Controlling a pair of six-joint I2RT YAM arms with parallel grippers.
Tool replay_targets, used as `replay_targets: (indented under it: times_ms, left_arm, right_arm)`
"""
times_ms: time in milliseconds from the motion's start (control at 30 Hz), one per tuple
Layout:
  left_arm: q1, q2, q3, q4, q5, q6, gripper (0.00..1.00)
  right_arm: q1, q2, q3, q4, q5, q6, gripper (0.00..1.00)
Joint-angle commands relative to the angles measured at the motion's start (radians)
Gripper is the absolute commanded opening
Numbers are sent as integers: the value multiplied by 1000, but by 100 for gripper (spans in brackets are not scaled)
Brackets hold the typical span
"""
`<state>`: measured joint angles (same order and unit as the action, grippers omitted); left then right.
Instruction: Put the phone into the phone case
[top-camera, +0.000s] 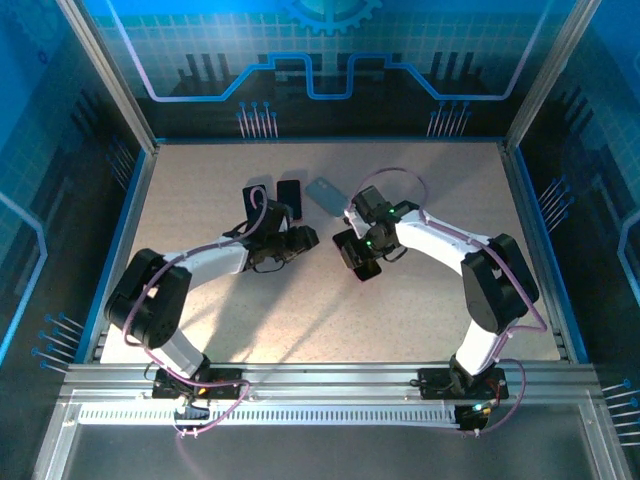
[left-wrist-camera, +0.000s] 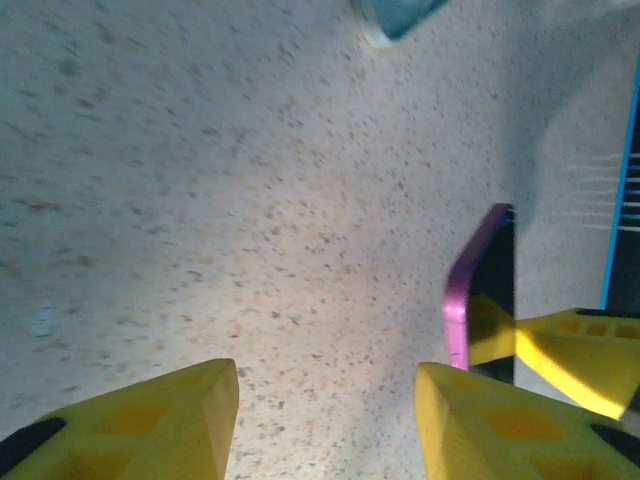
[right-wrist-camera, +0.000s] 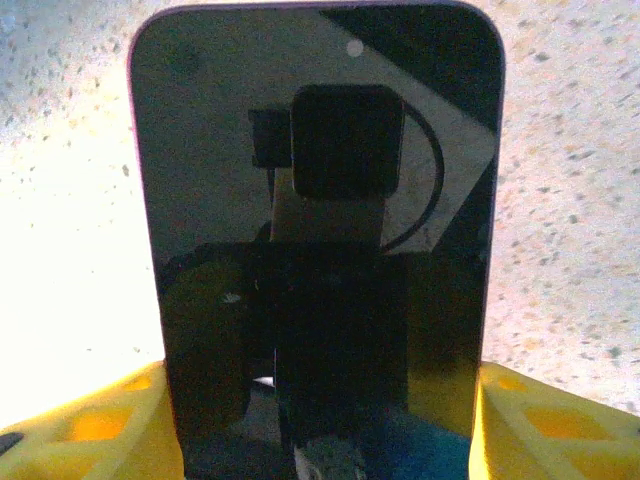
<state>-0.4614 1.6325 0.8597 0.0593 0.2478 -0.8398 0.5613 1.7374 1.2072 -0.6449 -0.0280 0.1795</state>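
**Item 1 – phone** (right-wrist-camera: 315, 200). Dark glass face with a purple rim, rounded corners. It is held at its lower end by the right end effector (right-wrist-camera: 320, 425), with one yellow finger (right-wrist-camera: 100, 420) against each long edge. In the overhead view it sits near the middle of the table (top-camera: 420, 310), at the tip of the right arm (top-camera: 366, 266). In the left wrist view it (left-wrist-camera: 478, 300) stands on edge, its purple rim facing the camera. Whether it touches the table cannot be told.

**Item 2 – phone case** (top-camera: 323, 195). Grey-blue, lying flat on the table just beyond the two end effectors and apart from the phone. In the left wrist view, one teal corner (left-wrist-camera: 395, 15) is at the top edge.

**Item 3 – right end effector** (top-camera: 358, 252). Clenched on the phone.

**Item 4 – left end effector** (top-camera: 303, 240). Released; its yellow fingers (left-wrist-camera: 150, 420) are half open, with bare speckled table between them. It sits just left of the right end effector and close to the phone.
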Motion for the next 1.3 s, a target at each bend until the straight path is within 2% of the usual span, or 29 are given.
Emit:
replay_targets:
  times_ms: [0, 367, 700, 1167, 1267]
  left_arm:
    - [-30, 33, 36, 97, 79, -19, 51]
    - [-67, 107, 5, 278, 110, -100, 48]
    - [-83, 154, 32, 291, 119, -105, 41]
    - [-92, 171, 35, 308, 117, -116, 27]
    - [-91, 172, 37, 311, 117, -119, 18]
  right_arm:
    - [12, -23, -6, -1, -61, 14, 56]
    - [15, -19, 15, 10, -104, 31, 57]
    - [15, -22, 32, 8, -122, 41, 57]
    - [15, -44, 63, -14, -142, 41, 57]
    - [15, -52, 58, -10, -150, 46, 57]
